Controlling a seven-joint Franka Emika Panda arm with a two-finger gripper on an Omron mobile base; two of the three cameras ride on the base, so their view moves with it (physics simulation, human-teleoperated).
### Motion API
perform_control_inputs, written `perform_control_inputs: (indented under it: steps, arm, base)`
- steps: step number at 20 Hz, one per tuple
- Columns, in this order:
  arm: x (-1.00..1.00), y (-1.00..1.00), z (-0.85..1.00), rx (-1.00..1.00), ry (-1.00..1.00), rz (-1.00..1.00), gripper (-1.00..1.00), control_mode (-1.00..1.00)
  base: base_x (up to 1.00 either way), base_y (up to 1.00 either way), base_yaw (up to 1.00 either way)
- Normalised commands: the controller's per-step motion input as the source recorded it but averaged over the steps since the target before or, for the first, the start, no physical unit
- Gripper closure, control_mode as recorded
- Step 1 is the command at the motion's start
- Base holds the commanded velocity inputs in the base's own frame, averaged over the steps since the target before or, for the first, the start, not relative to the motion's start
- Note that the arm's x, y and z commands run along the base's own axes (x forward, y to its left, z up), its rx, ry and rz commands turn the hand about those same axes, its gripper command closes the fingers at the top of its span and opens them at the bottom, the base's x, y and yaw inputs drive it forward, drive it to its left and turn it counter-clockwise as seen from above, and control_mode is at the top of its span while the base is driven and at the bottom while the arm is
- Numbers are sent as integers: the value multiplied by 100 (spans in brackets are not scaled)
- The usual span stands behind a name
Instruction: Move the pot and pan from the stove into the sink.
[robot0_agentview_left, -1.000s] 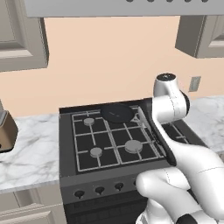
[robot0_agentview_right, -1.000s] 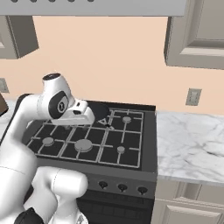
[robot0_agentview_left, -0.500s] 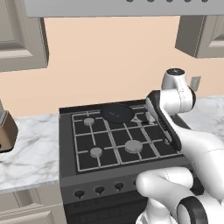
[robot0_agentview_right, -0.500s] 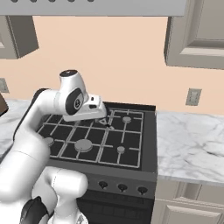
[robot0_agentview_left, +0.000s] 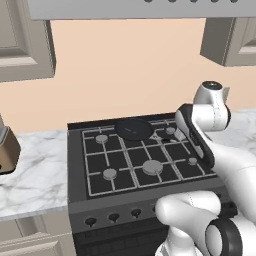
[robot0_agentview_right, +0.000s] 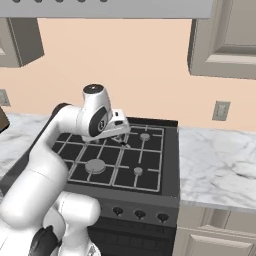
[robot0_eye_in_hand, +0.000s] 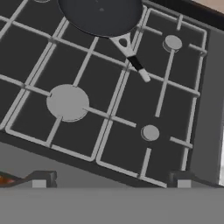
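While the pan (robot0_eye_in_hand: 101, 14) rests on the rear grate of the stove (robot0_agentview_left: 75, 165), the gripper (robot0_eye_in_hand: 111, 179), jaws wide and empty, hovers above; rigid, likely weighty, it is probably best gripped by its handle (robot0_eye_in_hand: 133, 61).

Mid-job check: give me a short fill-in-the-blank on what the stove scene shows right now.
1. The pan sits on the ____ row of burners on the stove.
2. The end effector has its jaws ____.
3. In the hand view, the pan's handle points toward the ____ of the picture.

Missing words: back; open; bottom
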Motion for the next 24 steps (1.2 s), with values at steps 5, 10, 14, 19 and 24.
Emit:
perform_control_inputs:
  steps: [5,10,14,19,24]
  arm:
    - [34,0,-16,0,1,15,-100,-100]
    - [27,1,-17,-1,3,9,-100,-100]
    - [12,2,-17,-5,3,2,-100,-100]
    - [28,1,-22,0,5,1,-100,-100]
    - [34,0,-27,0,5,2,-100,-100]
  base:
    - [0,0,0]
    - [0,0,0]
    - [0,0,0]
    - [0,0,0]
    - [0,0,0]
